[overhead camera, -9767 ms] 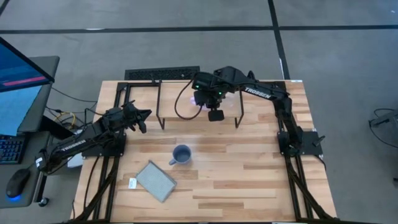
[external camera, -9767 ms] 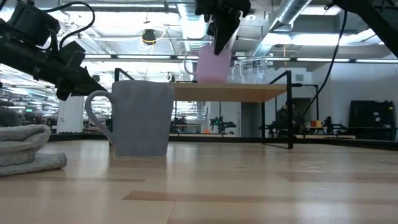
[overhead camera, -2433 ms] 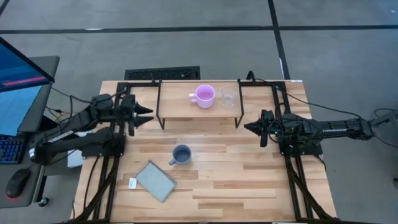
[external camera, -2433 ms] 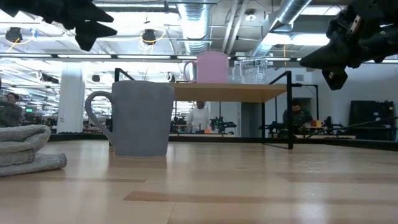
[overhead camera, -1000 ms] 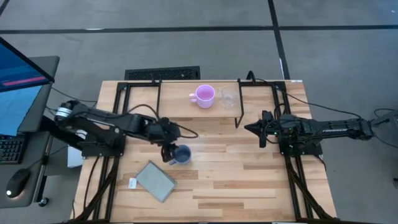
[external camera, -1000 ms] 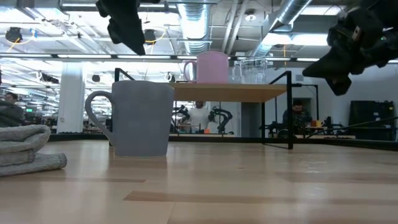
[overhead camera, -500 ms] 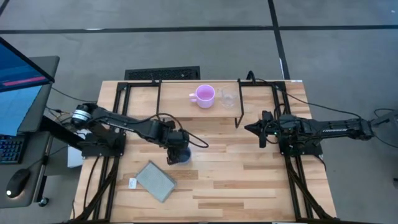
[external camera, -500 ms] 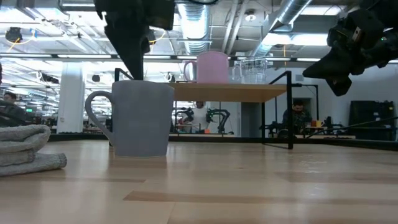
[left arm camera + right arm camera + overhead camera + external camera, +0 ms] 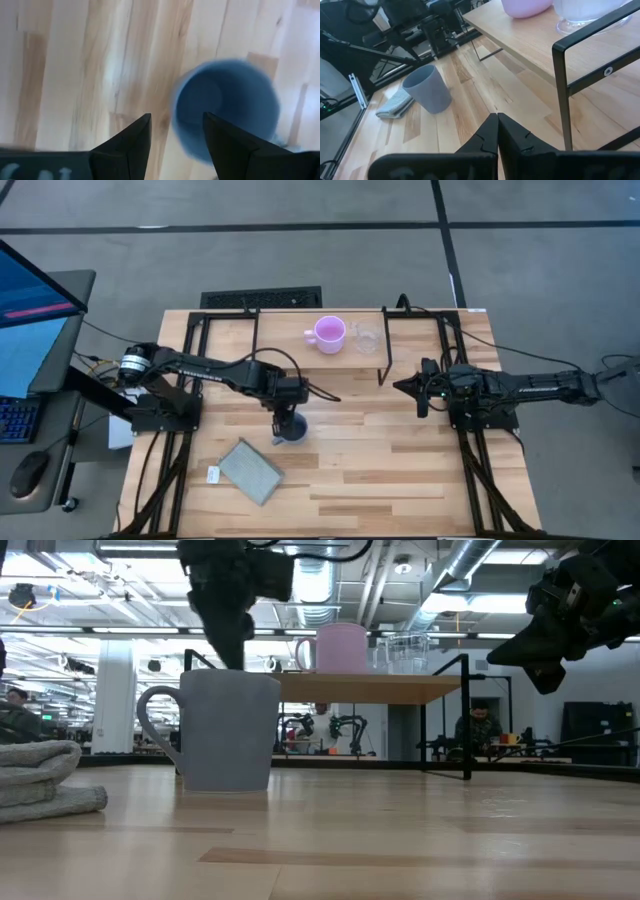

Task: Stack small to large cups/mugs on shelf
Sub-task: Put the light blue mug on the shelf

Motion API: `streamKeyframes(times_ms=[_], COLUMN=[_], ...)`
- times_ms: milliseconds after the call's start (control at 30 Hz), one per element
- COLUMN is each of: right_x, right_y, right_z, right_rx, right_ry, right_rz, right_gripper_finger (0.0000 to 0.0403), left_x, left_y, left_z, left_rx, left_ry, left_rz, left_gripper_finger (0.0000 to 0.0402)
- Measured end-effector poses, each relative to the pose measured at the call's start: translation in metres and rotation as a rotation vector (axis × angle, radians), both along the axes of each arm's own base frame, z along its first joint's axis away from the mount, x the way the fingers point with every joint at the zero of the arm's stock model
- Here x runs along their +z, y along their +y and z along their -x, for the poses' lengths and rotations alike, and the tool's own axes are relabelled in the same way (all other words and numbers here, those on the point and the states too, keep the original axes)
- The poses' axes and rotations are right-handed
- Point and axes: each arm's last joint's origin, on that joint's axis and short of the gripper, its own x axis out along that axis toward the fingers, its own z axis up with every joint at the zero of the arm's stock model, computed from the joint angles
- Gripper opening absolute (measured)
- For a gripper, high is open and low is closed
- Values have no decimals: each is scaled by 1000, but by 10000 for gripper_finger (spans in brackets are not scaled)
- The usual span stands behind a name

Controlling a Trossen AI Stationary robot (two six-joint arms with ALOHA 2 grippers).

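The grey-blue mug (image 9: 295, 432) stands upright on the tabletop, mid-table, with its handle (image 9: 155, 730) toward the left. My left gripper (image 9: 176, 116) hangs open just above its rim, pointing down. One finger is over the inside and one outside the left wall, and I see no touch. The pink-lilac mug (image 9: 328, 333) and the small clear glass cup (image 9: 366, 338) stand side by side on the shelf (image 9: 285, 340). My right gripper (image 9: 397, 386) is shut with nothing in it, level, right of the shelf.
A folded grey pad (image 9: 250, 470) and a small white tag (image 9: 213, 474) lie near the front left. The shelf's black frame legs (image 9: 466, 715) stand behind the mug. Bare wood stretches across the table's near right part.
My left gripper has come down from above and gone a little toward the table's right edge. It now stands at the grey-blue mug's rim, its fingers astride the wall. The mug has not moved.
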Motion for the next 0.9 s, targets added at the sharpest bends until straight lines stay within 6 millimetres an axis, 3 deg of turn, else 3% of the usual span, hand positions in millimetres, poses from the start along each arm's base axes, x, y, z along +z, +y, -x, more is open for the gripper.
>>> streamKeyframes(times_ms=[167, 500, 667, 900], right_x=[0, -1, -1, -1], right_y=[0, 0, 0, 0], right_z=[0, 1, 1, 1], right_rx=[0, 2, 3, 3], right_ry=[0, 15, 14, 15], right_rz=[0, 0, -1, -1], right_gripper_finger=[28, 27, 28, 27], left_x=[1, -35, -41, -40], left_y=[-1, -2, -2, 0], left_z=[-3, -17, -21, -23], left_rx=[-7, -14, -21, -13], left_ry=[-30, 92, 94, 73], left_rz=[23, 20, 16, 16], left_gripper_finger=[169, 169, 167, 107])
